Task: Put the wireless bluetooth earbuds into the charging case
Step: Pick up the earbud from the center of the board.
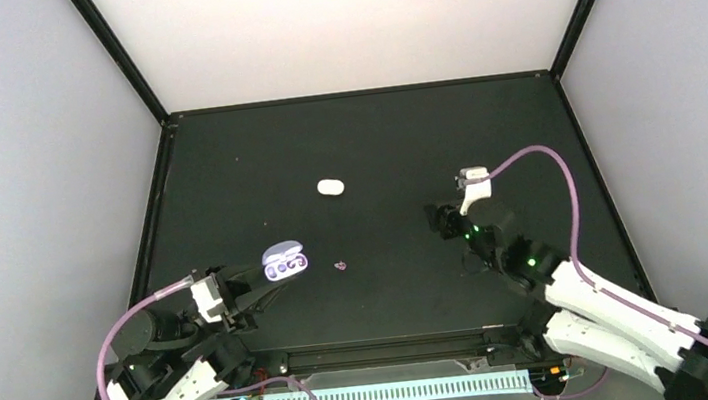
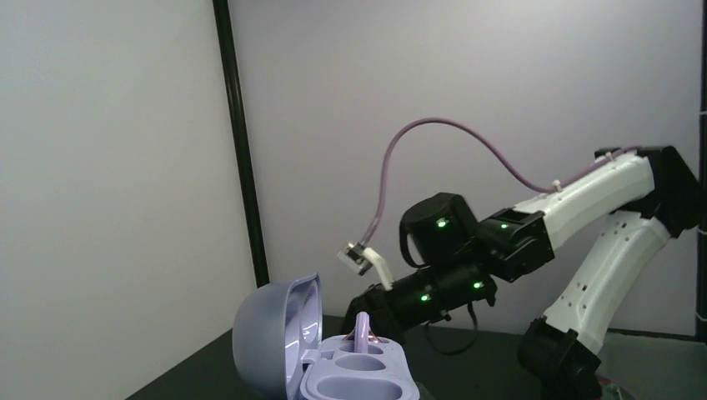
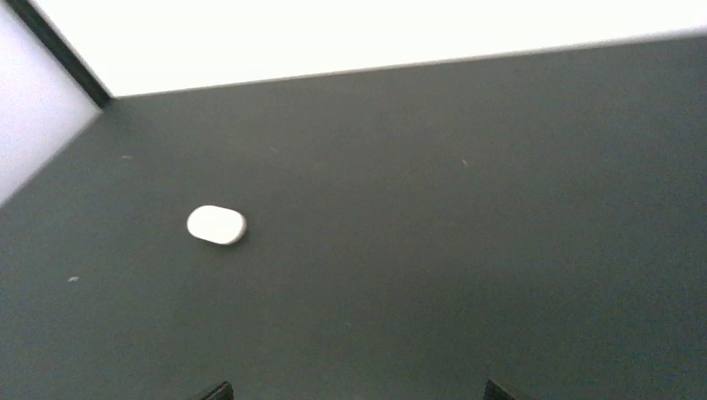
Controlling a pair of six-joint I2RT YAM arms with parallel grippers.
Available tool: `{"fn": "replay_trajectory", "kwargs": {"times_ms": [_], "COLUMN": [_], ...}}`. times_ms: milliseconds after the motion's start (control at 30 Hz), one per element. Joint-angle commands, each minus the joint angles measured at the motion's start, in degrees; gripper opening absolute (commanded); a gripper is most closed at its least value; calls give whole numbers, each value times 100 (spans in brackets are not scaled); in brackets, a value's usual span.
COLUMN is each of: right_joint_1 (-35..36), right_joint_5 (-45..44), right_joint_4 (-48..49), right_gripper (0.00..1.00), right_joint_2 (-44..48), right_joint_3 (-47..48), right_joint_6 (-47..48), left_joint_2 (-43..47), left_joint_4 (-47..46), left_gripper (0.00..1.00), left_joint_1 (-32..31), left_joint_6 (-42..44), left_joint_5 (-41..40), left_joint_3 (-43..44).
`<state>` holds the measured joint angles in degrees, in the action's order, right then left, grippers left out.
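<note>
The left end effector (image 1: 260,274) is closed on the charging case (image 2: 333,367), lid swung open and lavender wells facing up. One well holds a small upright lavender piece (I cannot tell whether it is a seated bud). The right end effector (image 3: 358,393) is open and empty, fingertips wide apart, well away from the case on the right arm's side. An object (image 3: 216,225) lies on the surface (image 1: 373,137) beyond the case, farther from the arm bases (a smooth white oval, no detail visible). A purplish speck (image 1: 340,264) sits near the case, toward the right arm; I cannot tell what it is.

The likeliest failure is the pick. A small, rounded bud could squirt out or roll if the fingers close off-centre. At the case, a downward push could tilt it in the left grip, and a careless approach could knock the lid closed.
</note>
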<state>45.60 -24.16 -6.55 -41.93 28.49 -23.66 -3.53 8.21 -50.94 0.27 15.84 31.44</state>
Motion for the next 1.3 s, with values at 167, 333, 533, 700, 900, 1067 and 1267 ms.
{"fn": "replay_trajectory", "kwargs": {"times_ms": [167, 333, 533, 700, 900, 1067, 1267], "right_joint_1": [-670, 424, 1159, 1656, 1424, 1360, 1418], "right_joint_5": [1009, 399, -759, -1365, -1138, -284, 1195], "right_joint_4": [1861, 2436, 2632, 2215, 1810, 1579, 1345], "right_gripper": [77, 83, 84, 86, 53, 28, 32], "right_joint_2": [-810, -1229, -1094, -1265, -1621, -1836, -2953], "right_joint_3": [-1134, -1358, -1403, -1250, -876, -415, 292], "right_joint_6": [-1031, -287, 95, -253, -802, -780, -1025], "left_joint_2": [-330, -388, -526, -579, -585, -273, 262], "left_joint_4": [63, 115, 94, 35, -92, -94, -72], "left_gripper": [2, 2, 2, 1, 2, 1, 2], "left_joint_1": [56, 57, 203, 595, 1023, 1027, 1018], "left_joint_6": [28, 59, 78, 55, -90, -324, -377], "left_joint_5": [-309, -508, -423, -118, 328, 416, 280], "left_joint_3": [95, 86, 88, 84, 59, 29, -33]}}
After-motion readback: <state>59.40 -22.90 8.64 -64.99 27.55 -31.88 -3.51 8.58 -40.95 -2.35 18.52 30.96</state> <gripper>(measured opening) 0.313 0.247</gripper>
